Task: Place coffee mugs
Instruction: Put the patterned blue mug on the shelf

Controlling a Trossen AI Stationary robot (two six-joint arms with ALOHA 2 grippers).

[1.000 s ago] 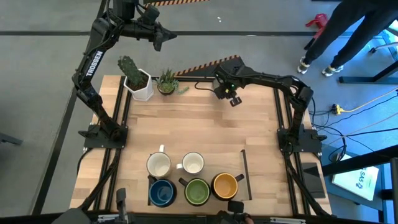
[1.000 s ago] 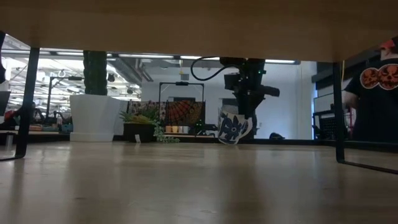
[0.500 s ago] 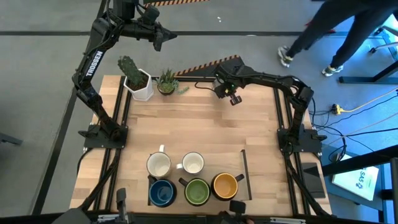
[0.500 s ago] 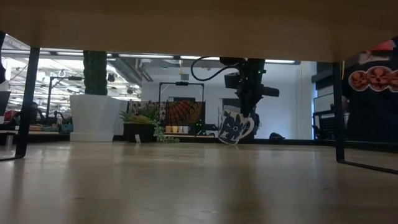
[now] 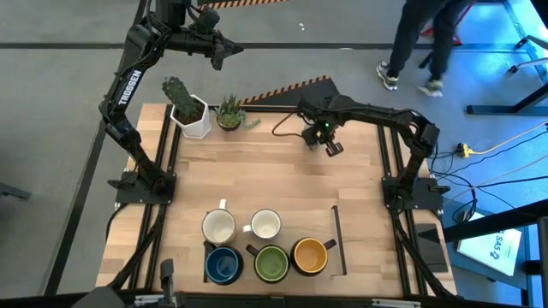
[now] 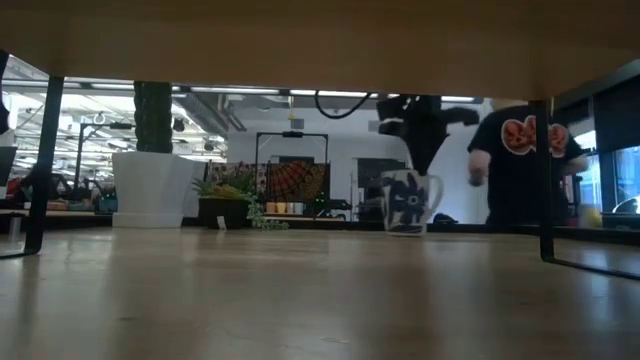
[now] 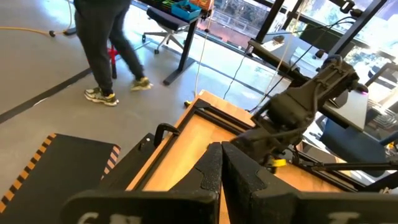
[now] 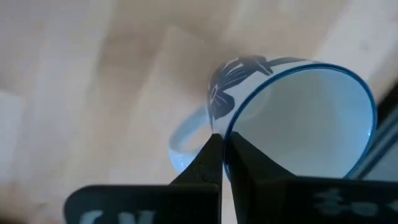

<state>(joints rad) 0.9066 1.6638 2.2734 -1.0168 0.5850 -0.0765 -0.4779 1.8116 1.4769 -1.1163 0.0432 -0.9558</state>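
Carrying step, it seems: the patterned mug (image 8: 292,118) is pinched by its rim in the right tool (image 8: 222,152), hanging just below it. Next, lowering to the table is needed (left tool (image 7: 221,168) clenched, parked).

both arms are dark, jointed, with tubular links. the left arm (image 5: 128,81) carries white "trossen" lettering along one link. a black cable loops beside the right arm (image 5: 377,111), whose end effector (image 8: 222,163) has two flat dark fingers.
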